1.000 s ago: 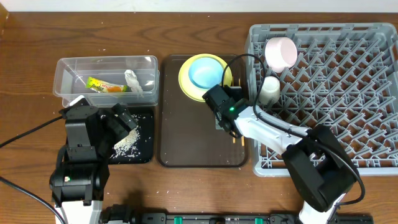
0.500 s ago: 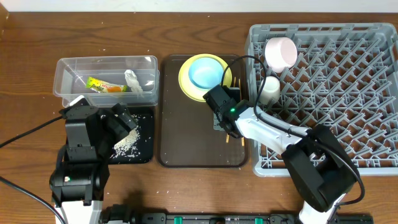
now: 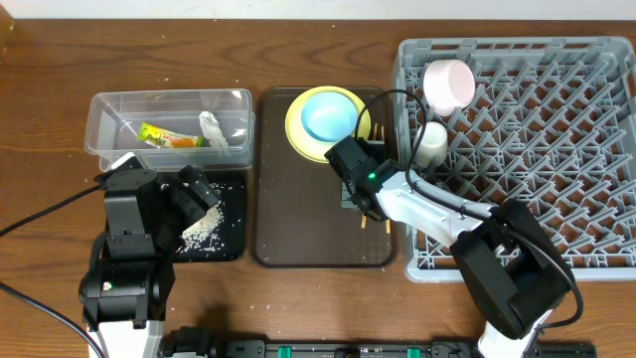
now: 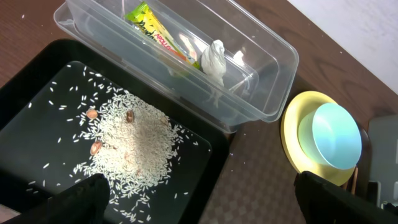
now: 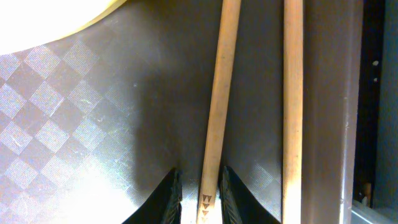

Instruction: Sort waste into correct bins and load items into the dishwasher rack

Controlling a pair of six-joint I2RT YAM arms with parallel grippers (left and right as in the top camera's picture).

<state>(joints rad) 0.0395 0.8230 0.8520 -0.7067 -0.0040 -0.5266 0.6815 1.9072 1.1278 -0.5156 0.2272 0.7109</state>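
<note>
Two arms work over a wooden worktop (image 3: 50,60). At the far left, the left gripper (image 4: 199,186) hangs over a black tray (image 4: 25,134), its fingers (image 4: 84,199) spread wide and holding nothing. A heap of rice (image 4: 134,140) lies in that tray with a few brownish bits mixed in and stray grains scattered around it. Just behind the tray is a clear tub (image 3: 97,129) holding a yellow-green wrapper (image 3: 164,136) and a crumpled tissue (image 3: 213,129).

Next to these sits a dark brown serving tray (image 3: 298,219). A yellow plate (image 3: 294,124) rests at its far end with a light blue bowl (image 3: 329,114) on top. Along the tray's right edge lie two chopsticks (image 5: 221,93), side by side. The right gripper (image 5: 200,196) is down on them, its fingers (image 5: 169,199) drawn in close on either side of the left stick, not yet pinching it; the other stick lies free beside it.

At the far right stands the grey rack (image 3: 556,149), with a pink bowl (image 3: 449,83) and a small cup (image 3: 431,142) near its left edge.
</note>
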